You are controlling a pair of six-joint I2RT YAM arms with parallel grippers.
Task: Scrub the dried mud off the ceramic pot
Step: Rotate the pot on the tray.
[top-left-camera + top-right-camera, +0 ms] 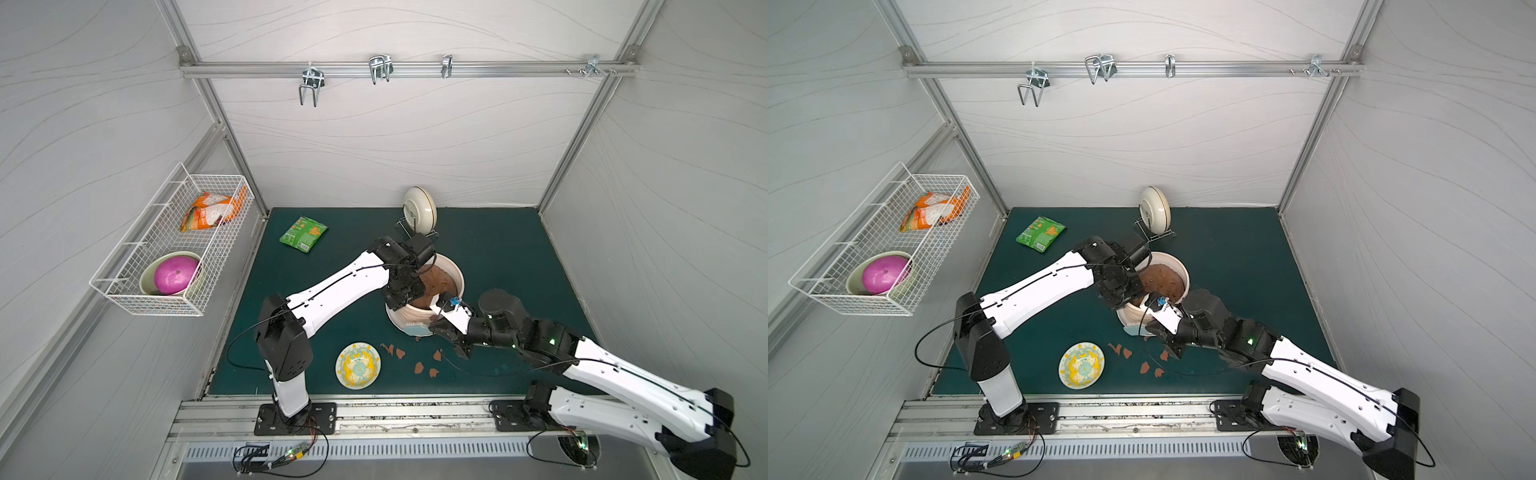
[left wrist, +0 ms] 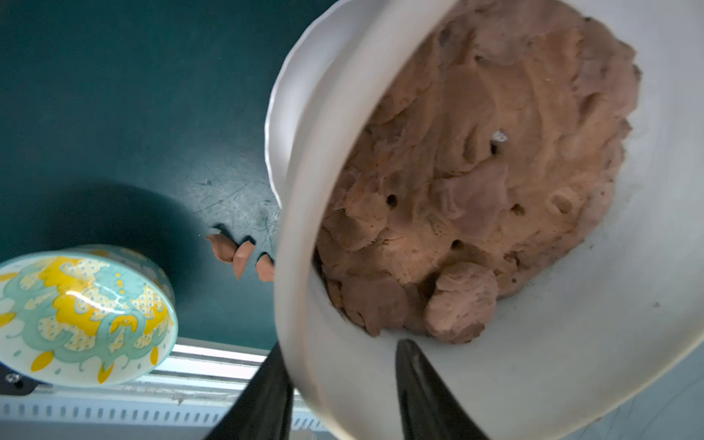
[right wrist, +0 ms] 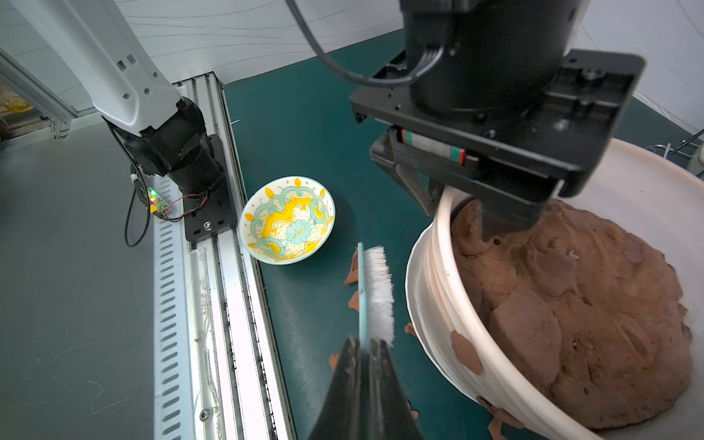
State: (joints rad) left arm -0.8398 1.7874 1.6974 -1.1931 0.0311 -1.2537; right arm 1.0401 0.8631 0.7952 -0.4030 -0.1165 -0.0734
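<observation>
**Scrubbing, part-way.** The left gripper (image 2: 341,344) clamps the rim of the ceramic pot (image 3: 430,304), one finger inside the wall and one outside. The pot sits at mid-mat. The right gripper (image 3: 365,343) is clenched on a brush (image 3: 375,289), its bristles facing the ribbed outer wall; whether they touch it cannot be told from this oblique view. Dried mud (image 3: 466,352) clings to the wall in patches. Loose flakes (image 1: 419,368) lie on the green mat (image 1: 498,249) just beside the pot. By this evidence some mud is off and more scrubbing remains.
</observation>
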